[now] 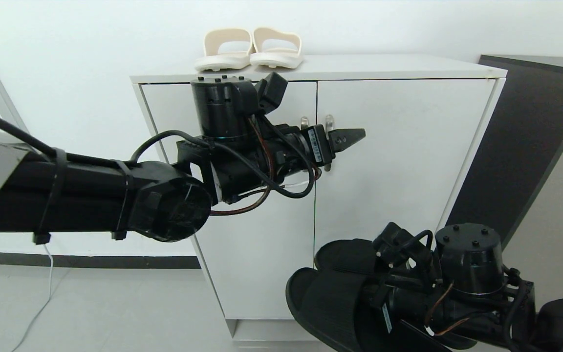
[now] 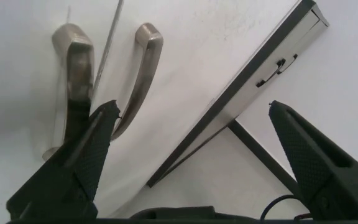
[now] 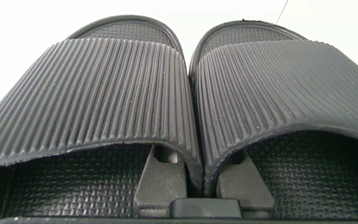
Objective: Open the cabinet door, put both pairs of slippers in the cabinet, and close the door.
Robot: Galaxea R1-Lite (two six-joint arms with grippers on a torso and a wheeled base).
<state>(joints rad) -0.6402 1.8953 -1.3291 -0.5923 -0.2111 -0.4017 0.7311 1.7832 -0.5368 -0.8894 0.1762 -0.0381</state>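
Evidently light, pliable black slippers point(image 1: 330, 293) at five o'clock sit pinched by adjoining inner edges in the right gripper point(image 3: 201, 186); the left gripper point(image 2: 191, 112) hovers, fingers wide, beside the rigid handle point(image 2: 143, 68).

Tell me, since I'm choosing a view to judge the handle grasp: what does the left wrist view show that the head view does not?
Left wrist view alone: the left gripper, its fingers spread wide open, one in front of a door handle. Head view alone: cream slippers on the cabinet top, black slippers held up low on the right, both doors shut. Shared: the left gripper at the two handles, the dark panel beside the cabinet.
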